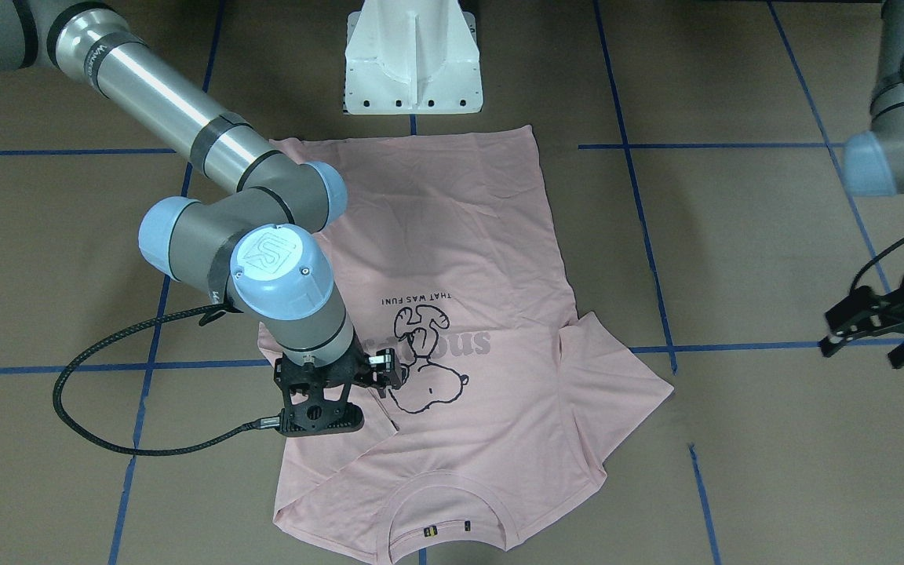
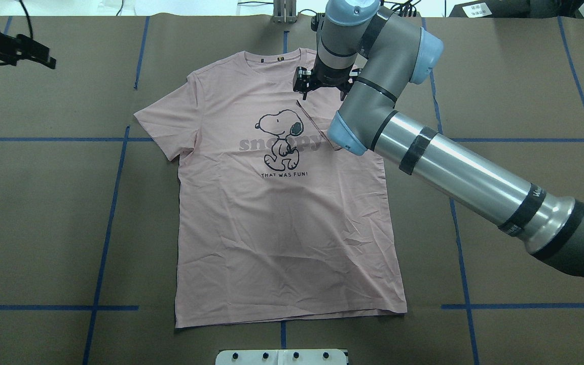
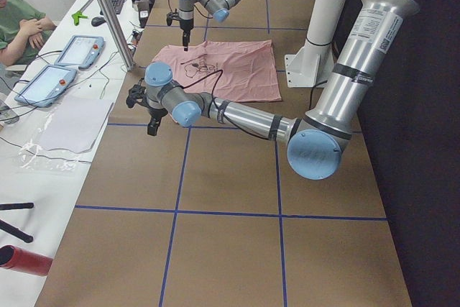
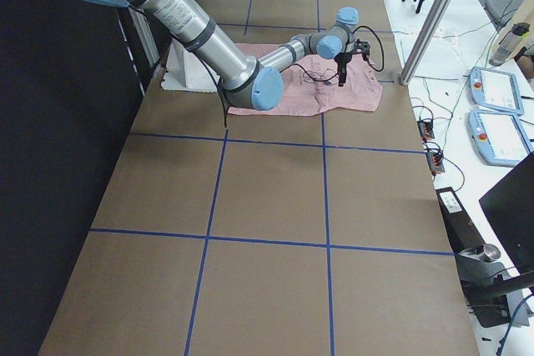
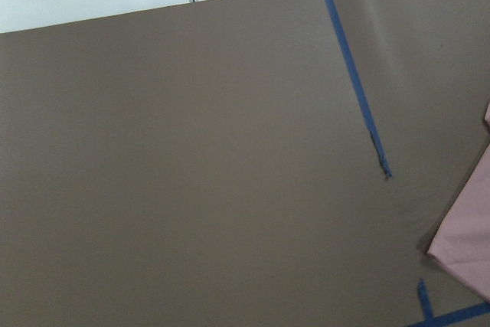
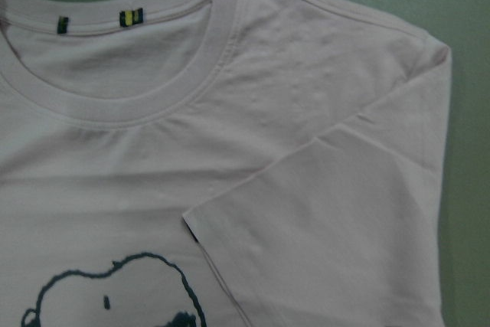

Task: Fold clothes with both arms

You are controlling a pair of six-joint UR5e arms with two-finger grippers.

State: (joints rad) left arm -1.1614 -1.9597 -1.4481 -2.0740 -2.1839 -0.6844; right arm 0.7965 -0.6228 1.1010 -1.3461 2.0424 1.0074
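The pale pink cotton T-shirt (image 2: 282, 228) looks limp and light, best pinched at its spread sleeve (image 2: 162, 121); black left gripper (image 1: 866, 336) gapes, right gripper (image 2: 324, 87) is open too.

surface: brown table (image 2: 43, 223) | markings: blue tape grid (image 2: 43, 307) | on it: pink T-shirt (image 2: 282, 228) print-up; white pedestal base (image 2: 282, 357)

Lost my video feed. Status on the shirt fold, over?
Left gripper open, clear of Snoopy T-shirt. Right gripper over folded-in sleeve, jaws open. Other sleeve unfolded. No obstruction seen.
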